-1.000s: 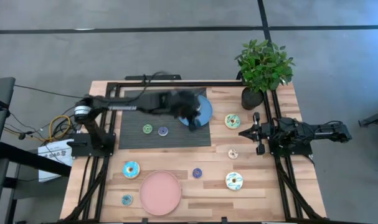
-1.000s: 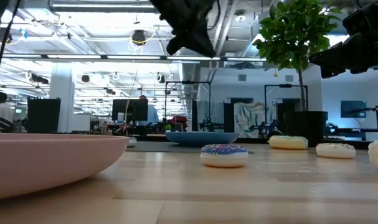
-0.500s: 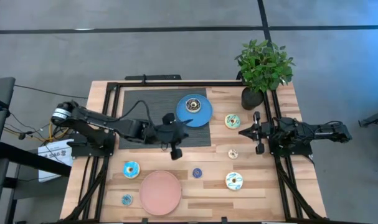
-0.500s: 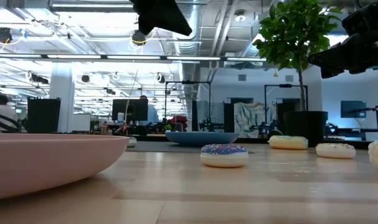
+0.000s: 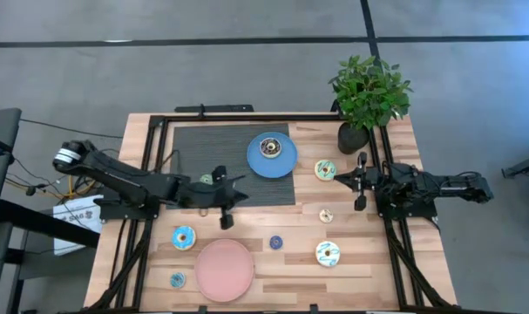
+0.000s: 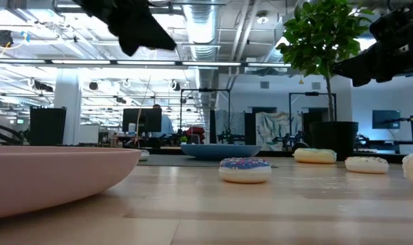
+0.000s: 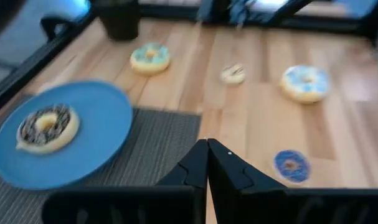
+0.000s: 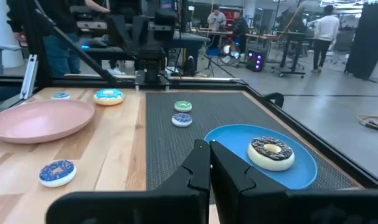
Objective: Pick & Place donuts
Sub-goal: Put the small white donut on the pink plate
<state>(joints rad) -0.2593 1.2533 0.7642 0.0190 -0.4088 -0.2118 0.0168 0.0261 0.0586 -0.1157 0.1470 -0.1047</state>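
You are looking down on a wooden tabletop (image 5: 369, 279) with a dark ribbed mat (image 5: 194, 157) across its far half. Your left claw (image 5: 225, 220) hangs over the mat's near edge, between the mat and the pink plate (image 5: 225, 270), with its fingers pressed together and nothing in them. Your right claw (image 5: 361, 204) waits at the right side of the tabletop, just beside a potted plant (image 5: 369, 92), fingers also pressed together and empty.

The dark brown donut (image 5: 269, 148) lies on the blue plate (image 5: 286, 161), which sits at the mat's far right corner. On the mat, the green donut (image 5: 206, 180) shows just beside the left arm; the arm hides what lies next to it. To the right of the blue plate, on bare wood, is a donut (image 5: 325, 169) with mint-green icing. Nearer the front lie the small tan donut (image 5: 326, 215) and a white donut (image 5: 328, 254) with blue stripes. The small blue donut (image 5: 275, 242) rests between the pink plate and that white one. Left of the pink plate are the larger cyan donut (image 5: 183, 236) and, near the front left corner, the smaller cyan donut (image 5: 177, 280).
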